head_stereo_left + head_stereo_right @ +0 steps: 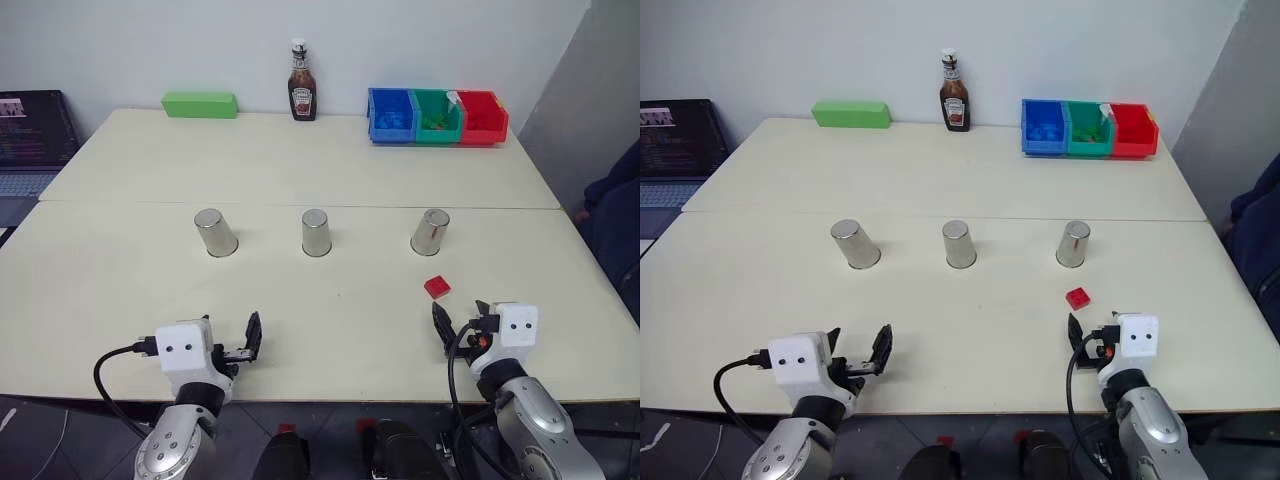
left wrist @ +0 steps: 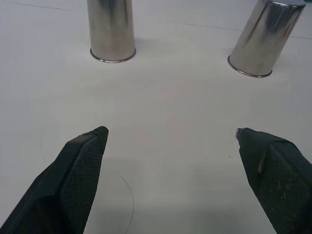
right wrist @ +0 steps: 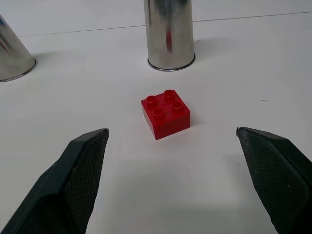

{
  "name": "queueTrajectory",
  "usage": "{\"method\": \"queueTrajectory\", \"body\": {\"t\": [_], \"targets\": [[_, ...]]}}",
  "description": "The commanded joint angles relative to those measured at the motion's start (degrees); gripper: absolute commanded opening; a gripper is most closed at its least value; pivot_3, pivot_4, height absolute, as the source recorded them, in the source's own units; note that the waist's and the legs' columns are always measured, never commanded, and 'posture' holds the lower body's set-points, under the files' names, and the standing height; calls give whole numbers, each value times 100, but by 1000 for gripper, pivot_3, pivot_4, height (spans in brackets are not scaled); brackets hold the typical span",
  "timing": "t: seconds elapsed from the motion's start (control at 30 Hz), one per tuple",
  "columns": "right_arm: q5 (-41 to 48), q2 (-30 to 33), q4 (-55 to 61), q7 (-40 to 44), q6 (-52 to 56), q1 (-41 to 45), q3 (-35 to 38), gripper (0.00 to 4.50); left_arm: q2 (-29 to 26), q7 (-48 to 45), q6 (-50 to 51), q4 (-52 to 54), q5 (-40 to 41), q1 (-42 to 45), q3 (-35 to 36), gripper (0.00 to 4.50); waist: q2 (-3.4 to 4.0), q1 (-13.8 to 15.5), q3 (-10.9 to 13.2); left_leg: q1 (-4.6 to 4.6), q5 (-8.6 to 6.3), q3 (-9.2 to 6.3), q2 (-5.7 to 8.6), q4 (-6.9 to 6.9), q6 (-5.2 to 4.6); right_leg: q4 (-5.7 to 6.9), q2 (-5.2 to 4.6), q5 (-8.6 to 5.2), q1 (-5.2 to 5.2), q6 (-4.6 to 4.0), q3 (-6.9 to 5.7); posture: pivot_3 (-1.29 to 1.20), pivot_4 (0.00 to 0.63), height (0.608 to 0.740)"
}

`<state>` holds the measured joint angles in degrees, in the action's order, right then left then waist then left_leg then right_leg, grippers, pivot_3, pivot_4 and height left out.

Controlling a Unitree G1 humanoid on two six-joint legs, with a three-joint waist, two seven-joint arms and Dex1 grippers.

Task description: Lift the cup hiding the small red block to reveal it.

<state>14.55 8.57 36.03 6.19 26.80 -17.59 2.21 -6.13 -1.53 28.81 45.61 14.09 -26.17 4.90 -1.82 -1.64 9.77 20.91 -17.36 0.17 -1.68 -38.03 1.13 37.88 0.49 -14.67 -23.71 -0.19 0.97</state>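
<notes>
Small red block (image 3: 165,113): bright red square brick, four studs on top, studs up, sits flat on worktop (image 1: 300,170), uncovered, no long axis, corner turned toward right claw (image 3: 170,183). Location: near right, just near-side of right cup (image 1: 430,232). Three silver cups in row, mouth-down, axis vertical: left cup (image 1: 215,233), middle cup (image 1: 316,233). Right claw wide open, empty, block between fingers' line, apart. Left claw (image 2: 170,180) wide open, empty.

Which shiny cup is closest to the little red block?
The cup on the robot's right; the red block sits just in front of it, far from the other two.
</notes>
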Motion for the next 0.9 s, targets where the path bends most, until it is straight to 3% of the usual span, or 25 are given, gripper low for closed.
{"method": "queueTrajectory", "body": {"t": [0.03, 0.5, 0.9], "targets": [[-18, 28, 223, -4, -58, -23, 72, 4458, -20, 87, 64, 286, -98, 27, -23, 4500, 0, 0, 0, 0, 0, 0, 0, 0, 0, 0, 0, 0, 0, 0, 0, 0, 150, 740], [-43, 46, 192, -13, -100, 17, 122, 4458, -56, -62, -108, 242, 9, 29, 21, 4500, 0, 0, 0, 0, 0, 0, 0, 0, 0, 0, 0, 0, 0, 0, 0, 0, 150, 740], [426, 786, 129, 861, -229, -102, 886, 4458, -1065, -1514, -540, -781, 958, 631, 1300, 4500, 2, 2, 1, -2, 0, 2, 2, 0, 0, 1, 1, -1, 0, -2, -1, 0, 150, 740]]}}
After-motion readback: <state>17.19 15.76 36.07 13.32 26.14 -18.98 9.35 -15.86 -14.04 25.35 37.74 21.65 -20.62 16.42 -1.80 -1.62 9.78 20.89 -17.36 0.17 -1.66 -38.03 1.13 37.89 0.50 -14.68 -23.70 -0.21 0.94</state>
